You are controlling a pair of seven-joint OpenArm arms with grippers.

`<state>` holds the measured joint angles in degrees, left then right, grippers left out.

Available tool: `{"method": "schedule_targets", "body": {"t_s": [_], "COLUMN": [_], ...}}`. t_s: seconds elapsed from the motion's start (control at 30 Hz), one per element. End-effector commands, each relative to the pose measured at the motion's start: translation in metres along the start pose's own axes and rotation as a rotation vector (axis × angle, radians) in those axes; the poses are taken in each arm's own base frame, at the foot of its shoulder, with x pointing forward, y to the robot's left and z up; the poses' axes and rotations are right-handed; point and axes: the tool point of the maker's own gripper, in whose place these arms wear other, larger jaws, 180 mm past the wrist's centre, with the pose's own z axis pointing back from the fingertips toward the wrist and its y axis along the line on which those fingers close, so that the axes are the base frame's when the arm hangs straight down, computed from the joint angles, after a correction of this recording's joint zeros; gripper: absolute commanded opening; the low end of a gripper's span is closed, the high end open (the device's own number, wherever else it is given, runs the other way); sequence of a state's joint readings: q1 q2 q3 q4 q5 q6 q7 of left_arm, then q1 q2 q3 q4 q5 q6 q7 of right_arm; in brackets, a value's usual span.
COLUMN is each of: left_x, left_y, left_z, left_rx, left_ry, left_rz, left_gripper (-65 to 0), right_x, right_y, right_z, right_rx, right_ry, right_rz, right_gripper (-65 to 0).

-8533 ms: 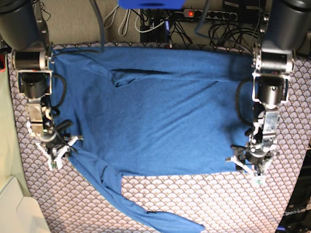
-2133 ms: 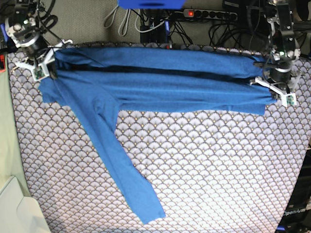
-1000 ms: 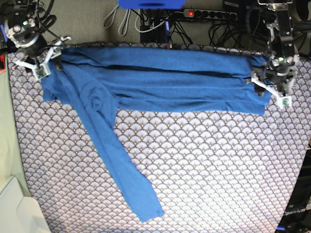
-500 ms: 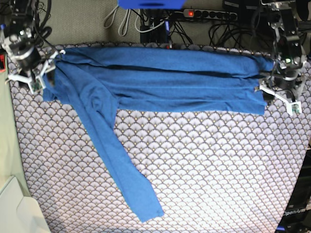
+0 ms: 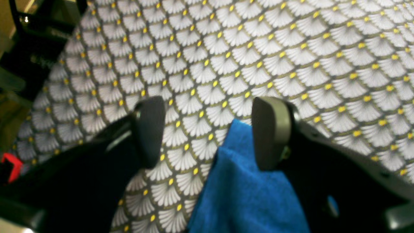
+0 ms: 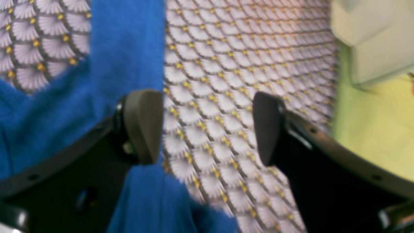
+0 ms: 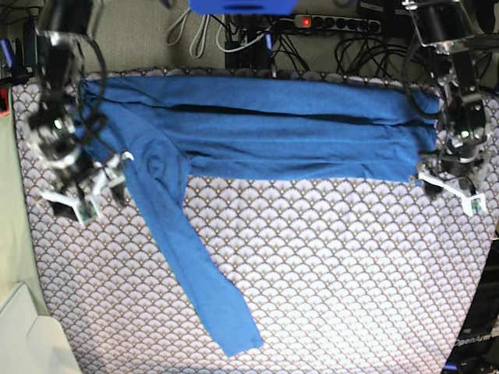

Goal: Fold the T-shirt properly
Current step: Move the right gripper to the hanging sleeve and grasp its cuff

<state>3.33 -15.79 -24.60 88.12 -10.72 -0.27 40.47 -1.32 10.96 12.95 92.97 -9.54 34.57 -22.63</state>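
Note:
The blue T-shirt (image 7: 257, 132) lies folded into a long band across the far side of the table. One long sleeve (image 7: 195, 273) trails diagonally toward the near edge. My right gripper (image 7: 78, 195) hovers at the shirt's left end, open. In the right wrist view, bare tablecloth shows inside the right gripper (image 6: 205, 126), and the T-shirt (image 6: 123, 48) lies beside its left finger. My left gripper (image 7: 452, 185) hangs open at the shirt's right end. In the left wrist view, a corner of the T-shirt (image 5: 245, 191) lies under the right finger of the left gripper (image 5: 210, 131), ungripped.
The scallop-patterned tablecloth (image 7: 335, 273) covers the table. A power strip and cables (image 7: 312, 23) run behind the far edge. A white box (image 7: 23, 335) sits off the near left corner, with the box (image 6: 372, 35) also in the right wrist view past the table's edge.
The right gripper let go of the shirt's left end, opened wide and moved toward the near side. The left gripper also drifted nearer, off the right end.

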Motion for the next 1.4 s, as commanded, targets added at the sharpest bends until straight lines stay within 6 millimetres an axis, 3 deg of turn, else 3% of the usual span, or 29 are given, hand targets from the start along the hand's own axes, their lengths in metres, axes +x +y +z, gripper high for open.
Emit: {"method": "schedule_targets", "body": {"t_s": [0.0, 0.17, 0.23, 0.63, 0.9, 1.37], "left_x": [0.021, 0.022, 0.024, 0.023, 0.022, 0.024], "left_y": [0.004, 0.005, 0.004, 0.004, 0.004, 0.003], "left_z": [0.000, -0.002, -0.001, 0.000, 0.000, -0.001], "left_rx": [0.012, 0.016, 0.014, 0.012, 0.011, 0.010], "left_ry": [-0.056, -0.049, -0.055, -0.057, -0.052, -0.058], "left_rz": [-0.001, 0.000, 0.000, -0.003, -0.002, 0.002], "left_gripper": [-24.1, -24.1, -23.9, -24.0, -24.0, -23.8], "right_x": [0.018, 0.007, 0.014, 0.056, 0.059, 0.039], "right_y": [-0.007, 0.011, 0.019, 0.008, 0.015, 0.011], "right_z": [-0.007, -0.050, -0.066, -0.124, -0.143, -0.151], "right_rx": [-0.013, 0.077, 0.106, 0.161, 0.197, 0.109], "right_ry": [-0.051, 0.012, 0.013, -0.006, -0.058, -0.077], "right_rz": [-0.002, -0.055, -0.087, -0.203, -0.287, -0.364], "right_gripper": [-20.8, -20.8, -20.9, -20.9, -21.0, -21.0]}}
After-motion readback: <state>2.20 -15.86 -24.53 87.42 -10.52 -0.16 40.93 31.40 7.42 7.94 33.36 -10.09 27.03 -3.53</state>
